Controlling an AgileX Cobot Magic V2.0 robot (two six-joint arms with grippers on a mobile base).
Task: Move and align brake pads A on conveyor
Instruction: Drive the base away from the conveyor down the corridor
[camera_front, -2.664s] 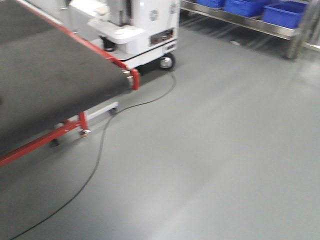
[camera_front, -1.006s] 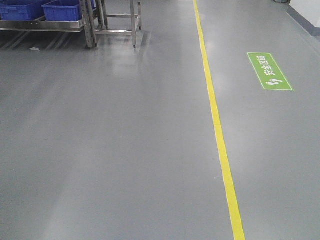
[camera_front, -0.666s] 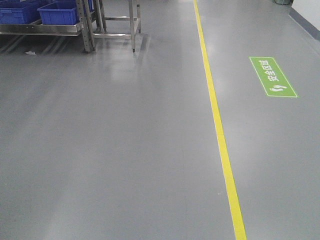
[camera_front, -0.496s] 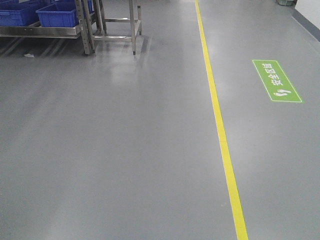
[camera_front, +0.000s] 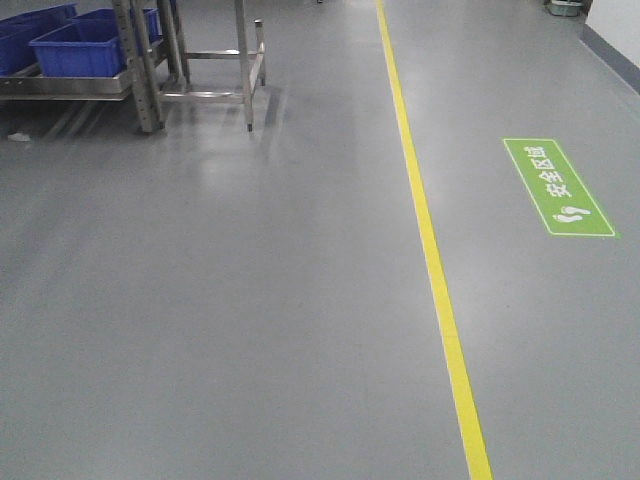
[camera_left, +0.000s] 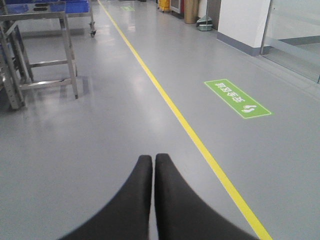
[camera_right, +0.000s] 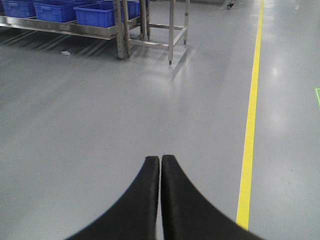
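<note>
The brake pads A and the conveyor are out of view in every frame. My left gripper (camera_left: 153, 158) is shut with nothing between its black fingers, held above bare grey floor. My right gripper (camera_right: 160, 159) is likewise shut and empty over the floor. Neither gripper shows in the front view.
A yellow floor line (camera_front: 425, 240) runs from near to far, with a green floor sign (camera_front: 558, 187) to its right. A steel rack with blue bins (camera_front: 75, 48) and a steel table frame (camera_front: 215, 60) stand at the far left. A wall base (camera_left: 245, 47) lies far right.
The view has swung away from the conveyor to open floor. Over the last second the rack has slid left and down in the frame, and the green sign has moved down.
</note>
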